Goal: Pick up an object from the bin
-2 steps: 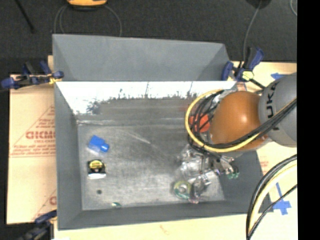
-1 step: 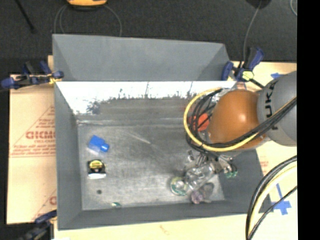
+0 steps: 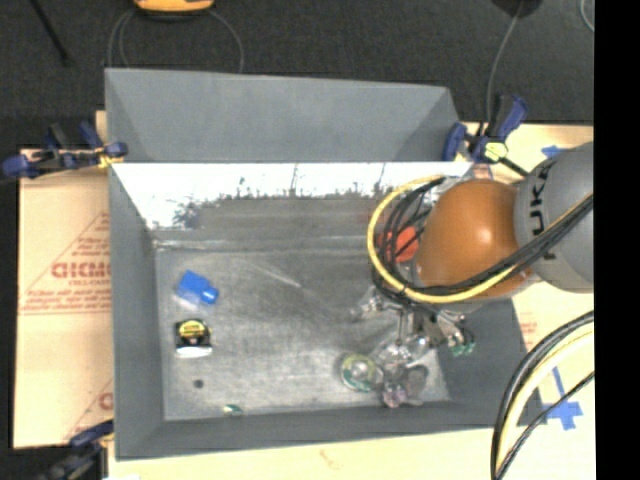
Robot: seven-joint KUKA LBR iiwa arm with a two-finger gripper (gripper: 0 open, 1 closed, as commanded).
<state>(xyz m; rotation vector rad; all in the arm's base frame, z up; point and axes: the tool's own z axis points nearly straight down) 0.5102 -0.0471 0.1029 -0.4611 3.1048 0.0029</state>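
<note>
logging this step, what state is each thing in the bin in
blue block: lying loose at the left, untouched
black and yellow tape measure: lying near it, not touching
round clear thing: lying just left of the gripper
gripper: down low at the lower right of the bin

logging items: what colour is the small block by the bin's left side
The small block is blue, best seen in the camera view.
</note>
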